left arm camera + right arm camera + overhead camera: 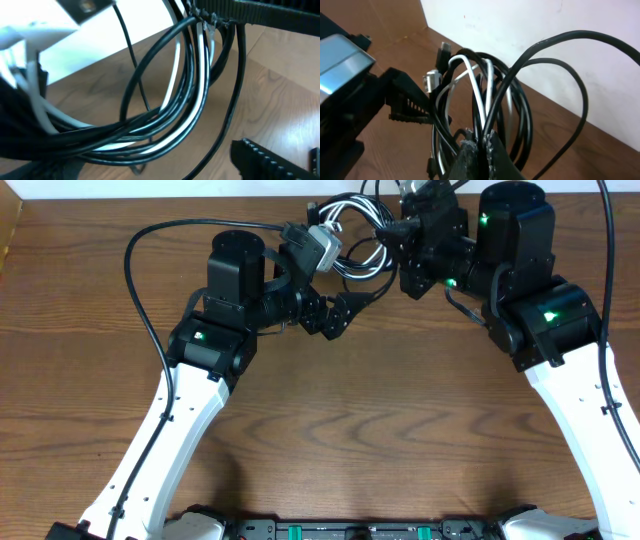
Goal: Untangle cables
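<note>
The cables (352,255), a coiled bundle of thin, flexible black cords with at least one white cord among them, sit near the far edge of the workspace, between the two arms. The loops overlap closely, and no view fully shows which strand passes over which. In the right wrist view two small connector plugs (434,79), one black and one silver, protrude at the side of the coil. The right gripper (477,147), a black two-finger clamp, is closed on the bundle where several strands gather. It appears to carry the bundle above the brown wood-grain table (380,440). The left gripper (350,310), of the same black construction, has its jaws spread wide and holds nothing. One of its ribbed finger pads (265,160) lies just beside the lower loops. The step in hand appears to be closing the left gripper on the bundle so that the right can let go. Afterwards, choose one cord only. Prefer the white cord, which is easiest to distinguish, or a plug end, since a free end can be drawn out through the loops. Centre that cord between the open jaws before closing, and exclude the neighbouring black strands. Then draw it slowly away from the clamped point. Caution: pulling on a mid-loop section is likely to tighten the tangle rather than release it.
</note>
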{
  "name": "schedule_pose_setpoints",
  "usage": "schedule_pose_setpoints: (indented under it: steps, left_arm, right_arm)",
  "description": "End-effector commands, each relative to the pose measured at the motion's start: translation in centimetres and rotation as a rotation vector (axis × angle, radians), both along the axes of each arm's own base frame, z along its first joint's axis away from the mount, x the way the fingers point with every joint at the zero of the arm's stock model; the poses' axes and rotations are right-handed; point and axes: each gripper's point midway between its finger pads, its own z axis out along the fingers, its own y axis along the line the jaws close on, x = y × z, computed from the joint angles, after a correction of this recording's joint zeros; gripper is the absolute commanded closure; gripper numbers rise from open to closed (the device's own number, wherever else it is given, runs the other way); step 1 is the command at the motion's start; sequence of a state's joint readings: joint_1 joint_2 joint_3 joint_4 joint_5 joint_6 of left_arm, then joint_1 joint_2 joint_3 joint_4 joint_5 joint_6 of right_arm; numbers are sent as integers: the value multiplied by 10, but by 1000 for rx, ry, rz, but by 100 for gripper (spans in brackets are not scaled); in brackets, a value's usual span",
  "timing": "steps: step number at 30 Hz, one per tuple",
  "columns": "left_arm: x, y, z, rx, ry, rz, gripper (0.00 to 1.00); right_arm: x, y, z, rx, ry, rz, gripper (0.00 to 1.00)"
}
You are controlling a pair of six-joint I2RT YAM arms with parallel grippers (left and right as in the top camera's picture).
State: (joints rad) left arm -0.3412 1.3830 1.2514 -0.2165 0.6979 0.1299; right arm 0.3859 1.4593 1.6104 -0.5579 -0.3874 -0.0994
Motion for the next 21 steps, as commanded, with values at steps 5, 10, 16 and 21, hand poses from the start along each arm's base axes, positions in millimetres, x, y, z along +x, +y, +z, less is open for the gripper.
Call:
schedule_pose_setpoints:
  steps: [5,10,16,21]
  left_arm:
    - [-10,2,38,-40,-95,-7,64]
    - [-15,10,55,-47,-136,38,92]
    - [-21,12,64,-56,-159,37,92]
    - [-24,13,66,-58,-164,37,92]
  right_arm:
    - [-7,-4,15,-29,-51,0,99]
    - [-8,-4,11,-42,-38,-1,99]
    - [-10,-6,6,-64,-32,6,99]
    - [-6,-16,-3,-113,-15,-53,99]
